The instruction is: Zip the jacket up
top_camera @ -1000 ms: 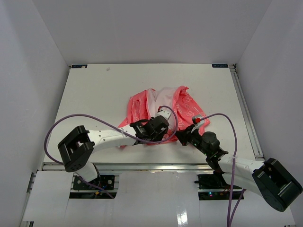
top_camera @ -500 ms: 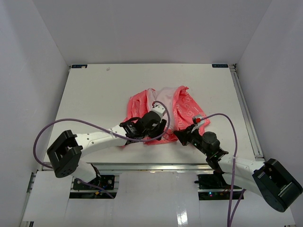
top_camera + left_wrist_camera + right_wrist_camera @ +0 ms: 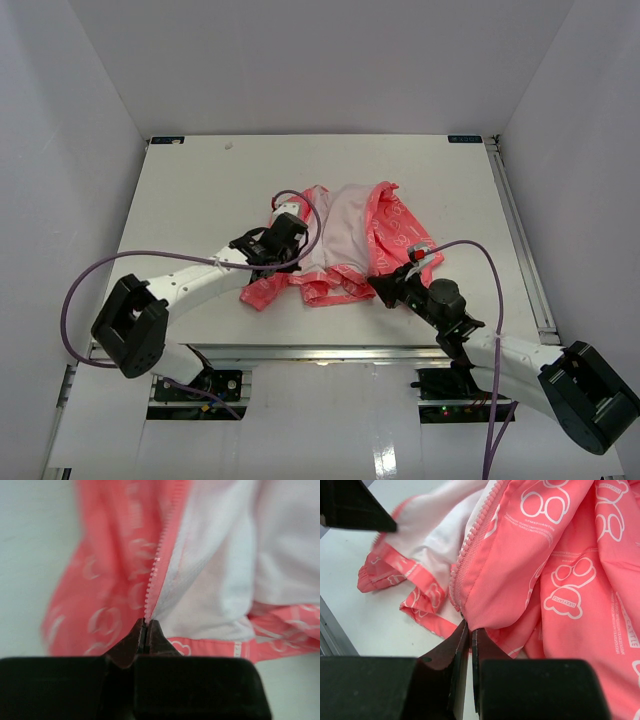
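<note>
Coral-pink thin jacket [image 3: 392, 232] lies open; left fingers [image 3: 131, 641] and right fingers [image 3: 456, 652], well apart, each pinch the hem end of one zipper edge [image 3: 156, 565].

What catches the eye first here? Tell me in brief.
The coral-pink jacket lies open in the middle of the table, its white inside showing. The left pincer is shut on the bottom of one zipper edge. The right pincer is shut on the other front edge near the hem, and the two halves are apart, unzipped.
</note>
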Robot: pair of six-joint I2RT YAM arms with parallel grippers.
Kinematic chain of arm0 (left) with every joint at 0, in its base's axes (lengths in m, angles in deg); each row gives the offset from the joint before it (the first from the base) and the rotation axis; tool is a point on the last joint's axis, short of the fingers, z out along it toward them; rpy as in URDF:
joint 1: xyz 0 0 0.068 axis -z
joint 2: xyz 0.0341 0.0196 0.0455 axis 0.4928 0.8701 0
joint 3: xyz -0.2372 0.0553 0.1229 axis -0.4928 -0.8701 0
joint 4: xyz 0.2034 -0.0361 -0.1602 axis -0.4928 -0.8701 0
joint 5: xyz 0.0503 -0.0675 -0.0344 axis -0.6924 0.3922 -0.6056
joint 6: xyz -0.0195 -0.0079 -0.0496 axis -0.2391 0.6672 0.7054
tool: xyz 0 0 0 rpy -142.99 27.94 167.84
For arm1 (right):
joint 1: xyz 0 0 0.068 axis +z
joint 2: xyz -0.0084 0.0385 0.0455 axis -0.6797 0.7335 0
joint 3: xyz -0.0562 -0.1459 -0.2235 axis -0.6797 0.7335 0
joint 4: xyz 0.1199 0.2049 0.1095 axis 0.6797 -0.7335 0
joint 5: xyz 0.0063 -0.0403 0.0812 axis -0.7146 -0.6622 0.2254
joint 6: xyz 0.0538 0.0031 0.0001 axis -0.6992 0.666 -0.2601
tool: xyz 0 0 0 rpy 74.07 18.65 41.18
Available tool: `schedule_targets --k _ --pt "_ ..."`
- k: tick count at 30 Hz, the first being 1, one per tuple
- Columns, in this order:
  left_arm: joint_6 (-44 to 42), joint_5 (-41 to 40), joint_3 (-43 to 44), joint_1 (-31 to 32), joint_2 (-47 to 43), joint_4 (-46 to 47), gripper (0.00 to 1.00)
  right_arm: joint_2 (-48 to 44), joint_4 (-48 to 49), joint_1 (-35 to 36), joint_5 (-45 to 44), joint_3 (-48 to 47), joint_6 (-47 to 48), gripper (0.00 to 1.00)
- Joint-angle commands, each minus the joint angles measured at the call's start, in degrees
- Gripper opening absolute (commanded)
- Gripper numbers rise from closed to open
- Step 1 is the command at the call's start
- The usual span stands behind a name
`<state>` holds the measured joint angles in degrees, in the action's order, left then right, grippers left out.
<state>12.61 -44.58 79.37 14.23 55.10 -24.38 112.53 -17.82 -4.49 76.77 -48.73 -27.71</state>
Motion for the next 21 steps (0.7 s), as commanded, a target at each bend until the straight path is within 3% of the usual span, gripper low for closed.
schedule_targets --k 1,4,7,10,13,17,21 --pt "8.01 -26.26 12.14 -5.5 -6.89 -25.67 0.0 -1.19 0.79 0.17 -0.47 0.22 0.63 0.08" --pt "9.3 -32.27 21.61 -11.41 -9.12 -35.0 0.0 -1.76 0.52 0.17 -0.23 0.28 0.42 0.08" --pt "10.05 -37.12 30.5 -13.44 -10.76 -42.63 0.0 -2.46 0.0 0.25 -0.14 0.29 0.34 0.08" --pt "5.57 -35.0 33.79 -13.64 -10.66 -42.89 0.0 -3.18 0.03 0.17 -0.09 0.75 0.34 0.08" --pt "-1.13 -26.33 30.41 -11.37 -9.16 -36.04 0.0 -3.15 0.38 0.17 -0.05 1.0 0.25 0.08" --pt "-2.94 -19.56 15.59 0.47 -4.75 -21.74 0.0 -2.62 0.88 0.17 0.03 1.16 0.34 0.08" --pt "-3.21 -11.23 8.16 7.1 0.86 -11.34 0.0 -0.77 1.82 0.17 0.7 1.16 0.51 0.08"
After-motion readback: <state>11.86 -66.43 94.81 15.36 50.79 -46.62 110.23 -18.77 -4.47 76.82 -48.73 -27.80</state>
